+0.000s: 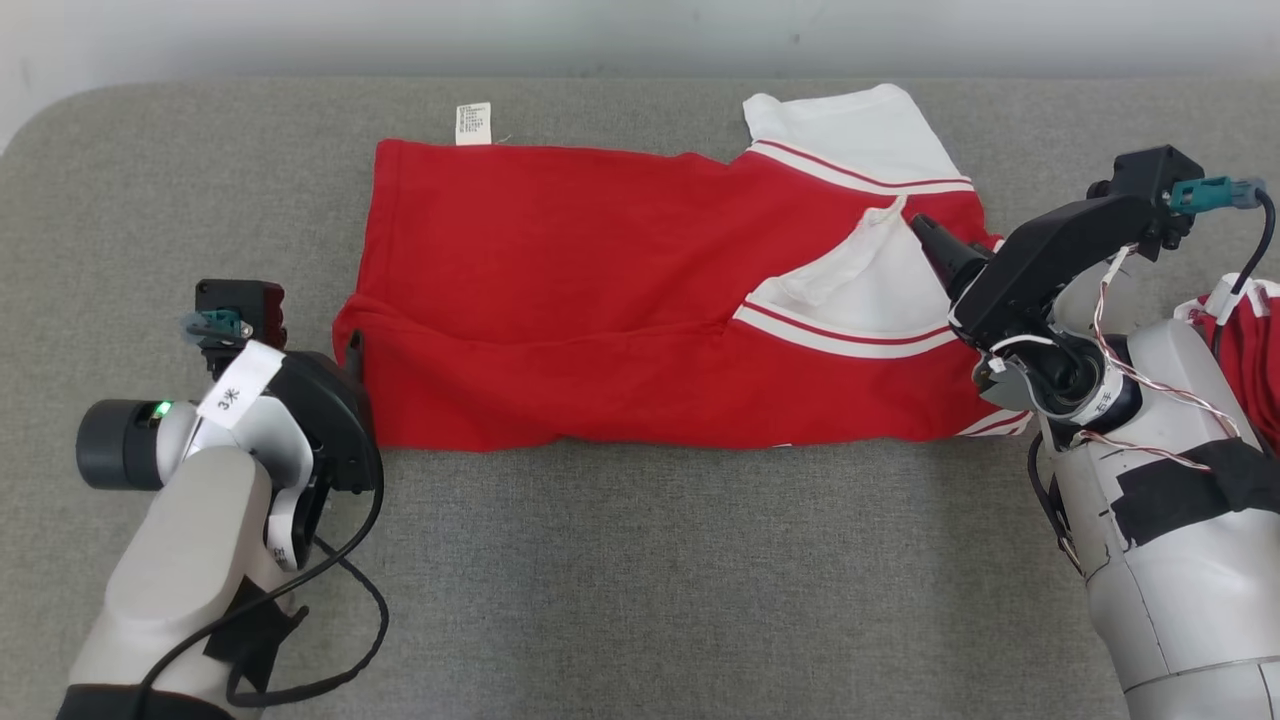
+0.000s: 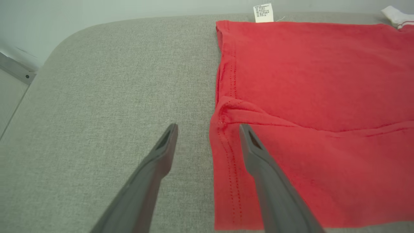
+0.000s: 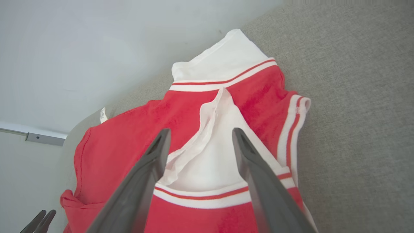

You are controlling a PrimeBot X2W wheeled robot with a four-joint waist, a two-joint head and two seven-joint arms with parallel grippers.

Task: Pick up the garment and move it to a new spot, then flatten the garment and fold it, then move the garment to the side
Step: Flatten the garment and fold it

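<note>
Grey padded tabletop (image 1: 640,560) carries the red garment (image 1: 600,300), folded lengthwise into a long band near the far edge, with its care label (image 1: 473,122) poking out behind. 1 gripper sits at each end, probably so the 2 can work the band together. The left gripper (image 2: 208,129) straddles the hem, fingers parted and gripping nothing. The right gripper (image 3: 200,134) hangs over the white sleeve panel (image 3: 213,161), likewise spread and empty — whether its tips touch cloth is hard to tell.

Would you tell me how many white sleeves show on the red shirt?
2: far sleeve, back right corner of the shirt; near sleeve, folded onto it beside the right claw.
</note>
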